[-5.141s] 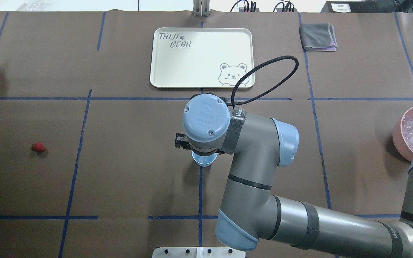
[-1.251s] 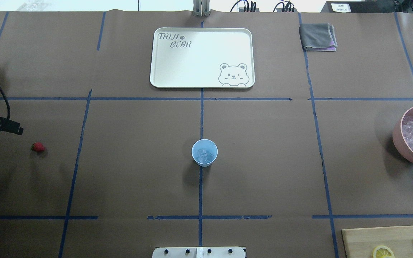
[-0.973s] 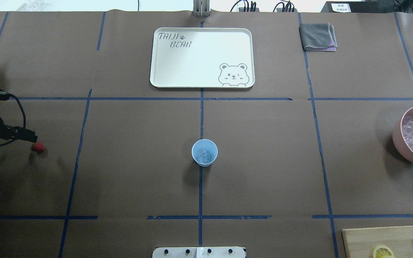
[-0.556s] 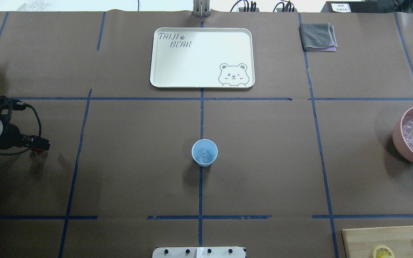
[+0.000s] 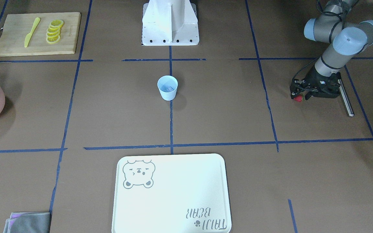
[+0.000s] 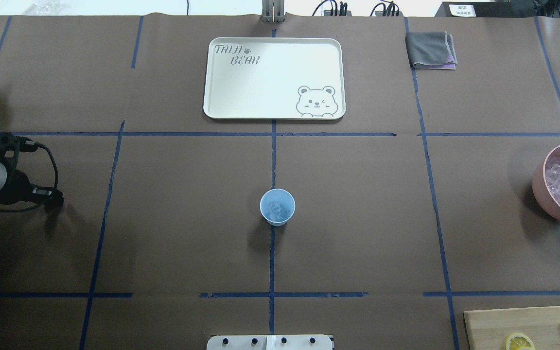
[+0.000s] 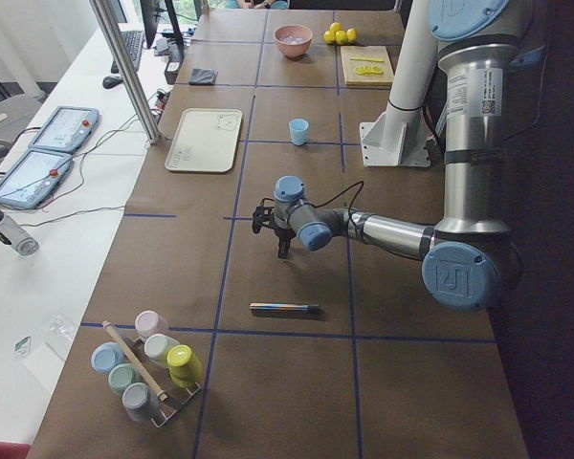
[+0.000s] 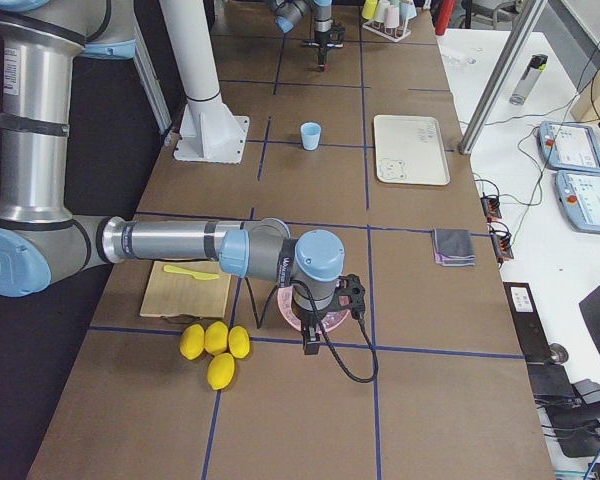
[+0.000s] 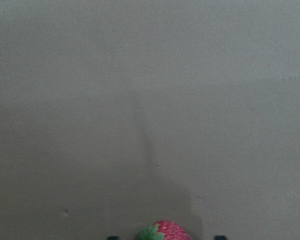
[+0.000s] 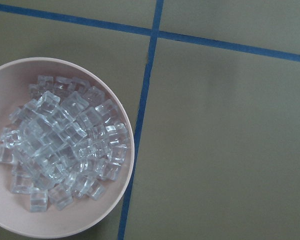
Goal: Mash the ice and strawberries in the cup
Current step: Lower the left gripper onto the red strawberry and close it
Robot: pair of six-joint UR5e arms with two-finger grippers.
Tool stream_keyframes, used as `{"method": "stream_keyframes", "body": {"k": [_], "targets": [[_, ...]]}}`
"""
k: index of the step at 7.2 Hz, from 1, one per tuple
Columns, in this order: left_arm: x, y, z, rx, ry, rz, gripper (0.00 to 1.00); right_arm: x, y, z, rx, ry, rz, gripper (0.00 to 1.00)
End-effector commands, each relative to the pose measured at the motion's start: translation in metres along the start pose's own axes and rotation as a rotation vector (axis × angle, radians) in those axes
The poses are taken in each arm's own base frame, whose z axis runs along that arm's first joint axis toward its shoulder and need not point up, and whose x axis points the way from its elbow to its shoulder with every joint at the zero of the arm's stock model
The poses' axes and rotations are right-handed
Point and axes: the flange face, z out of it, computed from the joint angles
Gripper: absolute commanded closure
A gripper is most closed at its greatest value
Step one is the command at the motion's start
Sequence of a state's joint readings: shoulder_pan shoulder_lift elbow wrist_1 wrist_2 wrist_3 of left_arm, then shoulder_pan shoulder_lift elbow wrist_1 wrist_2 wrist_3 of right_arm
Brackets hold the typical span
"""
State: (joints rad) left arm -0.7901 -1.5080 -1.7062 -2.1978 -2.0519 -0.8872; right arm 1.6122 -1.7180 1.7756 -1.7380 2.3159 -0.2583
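Observation:
A small red strawberry [image 5: 299, 98] lies on the brown mat at my left end of the table. My left gripper [image 5: 299, 94] is low over it, open, one fingertip on each side. The left wrist view shows the strawberry [image 9: 162, 231] at its bottom edge between the two dark tips. From overhead the left gripper [image 6: 55, 198] hides the fruit. The light blue cup [image 6: 277, 207] stands at mid-table with ice [image 6: 278, 209] in it. My right gripper [image 8: 314, 342] hangs over the pink bowl [image 10: 126, 131] of ice [image 10: 65, 150]; I cannot tell whether it is open or shut.
A cream tray [image 6: 273, 78] lies beyond the cup and a grey cloth [image 6: 430, 49] at the far right. A cutting board [image 5: 18, 45] holds lemon slices and a yellow knife. A metal rod [image 5: 345, 97] lies beside the left gripper. Whole lemons [image 8: 215, 345] sit near the bowl.
The right arm has left the cup and swung out to the ice bowl. The left arm came in from the left edge and its gripper slid over the strawberry, covering it from overhead.

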Motion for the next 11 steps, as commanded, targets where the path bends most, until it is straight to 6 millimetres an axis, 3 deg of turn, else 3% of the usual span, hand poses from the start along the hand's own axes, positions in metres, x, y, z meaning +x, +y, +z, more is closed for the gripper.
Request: {"method": "stream_keyframes", "body": {"k": [1,3,5,7,8,9,10,11], "targets": [[-0.001,0.001,-0.002,0.0,0.0,0.004,0.98,0.0,0.0,0.0,0.001,0.0,0.0,0.01],[0.012,-0.002,-0.019,0.009,0.014,0.009,1.0,-0.001,0.0,-0.001,0.002,-0.001,-0.001,0.01],[0.049,-0.006,-0.066,-0.01,-0.016,-0.015,1.0,-0.001,0.004,0.0,0.0,-0.002,0.001,0.01],[0.127,-0.022,-0.138,-0.01,-0.015,-0.016,1.0,-0.001,0.004,0.0,0.001,-0.002,0.0,0.01],[0.155,-0.03,-0.16,0.009,0.008,-0.001,1.0,-0.001,0.004,0.0,0.009,0.0,-0.007,0.01],[0.177,-0.039,-0.17,0.017,0.022,0.002,1.0,0.002,0.008,0.004,0.014,0.003,-0.012,0.01],[0.211,-0.053,-0.179,0.01,0.025,-0.002,1.0,0.002,0.011,0.005,0.013,0.003,-0.011,0.01],[0.252,-0.051,-0.184,-0.017,0.027,-0.011,1.0,0.003,0.013,0.006,0.011,0.001,-0.008,0.01]]}}
